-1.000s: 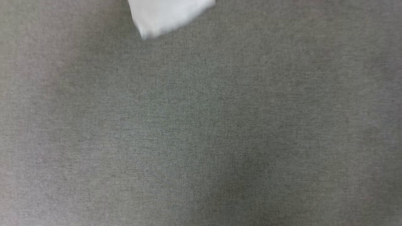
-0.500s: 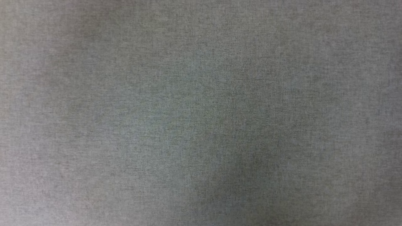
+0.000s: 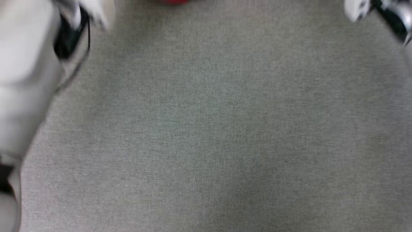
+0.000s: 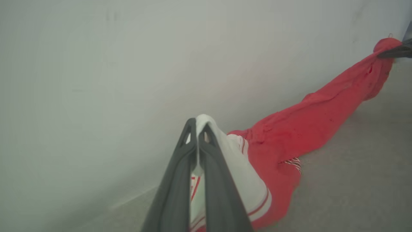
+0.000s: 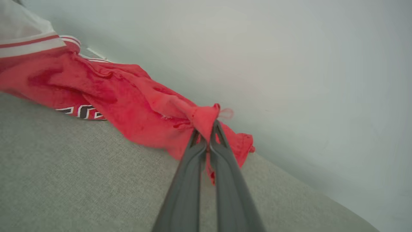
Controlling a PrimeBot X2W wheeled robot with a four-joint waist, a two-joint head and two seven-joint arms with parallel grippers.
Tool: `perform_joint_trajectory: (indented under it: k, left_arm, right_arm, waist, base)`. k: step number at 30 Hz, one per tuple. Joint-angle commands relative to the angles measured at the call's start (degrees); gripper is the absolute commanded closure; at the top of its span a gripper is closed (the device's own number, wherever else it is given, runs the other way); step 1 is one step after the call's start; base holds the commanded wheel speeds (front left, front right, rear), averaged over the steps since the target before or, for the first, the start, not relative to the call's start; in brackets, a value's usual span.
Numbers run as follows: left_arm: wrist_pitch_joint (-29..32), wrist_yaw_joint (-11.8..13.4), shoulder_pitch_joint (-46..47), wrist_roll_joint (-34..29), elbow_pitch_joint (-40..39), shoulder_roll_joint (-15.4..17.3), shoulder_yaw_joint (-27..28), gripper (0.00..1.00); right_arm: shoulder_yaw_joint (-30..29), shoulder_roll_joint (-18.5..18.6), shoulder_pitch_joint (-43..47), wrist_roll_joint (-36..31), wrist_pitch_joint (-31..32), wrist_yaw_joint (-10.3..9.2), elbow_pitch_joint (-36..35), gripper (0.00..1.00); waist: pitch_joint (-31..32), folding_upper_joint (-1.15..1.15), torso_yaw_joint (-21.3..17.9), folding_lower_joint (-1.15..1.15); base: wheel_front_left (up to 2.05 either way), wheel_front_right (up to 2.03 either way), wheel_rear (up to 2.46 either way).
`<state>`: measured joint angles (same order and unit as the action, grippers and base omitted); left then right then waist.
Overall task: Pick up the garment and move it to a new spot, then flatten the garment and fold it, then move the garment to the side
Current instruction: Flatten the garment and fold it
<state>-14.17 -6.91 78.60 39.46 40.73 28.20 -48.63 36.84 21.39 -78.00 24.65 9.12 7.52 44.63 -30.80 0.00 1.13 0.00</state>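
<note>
Forearm [image 3: 25,80] appeared; left tool [image 4: 197,126] pinches garment [image 4: 315,122].

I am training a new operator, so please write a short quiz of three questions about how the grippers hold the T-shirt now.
1. True or false: the left gripper is open and holds nothing.
2. The right gripper pinches which part of the garment? A) a white sleeve B) bunched red fabric C) striped trim
3. Between the two grippers, is the garment folded flat or stretched in a long strip?
Key: 1 false; 2 B; 3 stretched in a long strip.
</note>
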Motion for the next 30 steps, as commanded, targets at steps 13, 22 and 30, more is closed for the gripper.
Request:
perform_joint_trajectory:
  k: [13,22,30]
  left_arm:
    - [-0.99,9.2,-38.02,4.56,-20.4,7.95,-2.09,1.0]
    - [1.16,17.85,-58.48,8.87,-35.06,14.88,-4.87,1.0]
    - [1.57,24.01,-72.01,12.83,-41.79,17.3,-7.18,1.0]
  right_arm:
    - [11.08,10.59,25.54,11.84,-4.86,-0.07,-8.37,1.0]
    - [12.06,18.1,42.01,16.94,-4.73,-0.07,-16.97,1.0]
    - [6.66,21.76,59.16,18.46,-5.21,-0.07,-22.26,1.0]
  waist:
    - [15.1,0.0,-1.25,0.0]
    - [21.7,0.0,-2.1,0.0]
    - [26.26,0.0,-2.23,0.0]
  base:
    - [0.0,0.0,0.0]
    - [0.0,0.0,0.0]
    - [0.0,0.0,0.0]
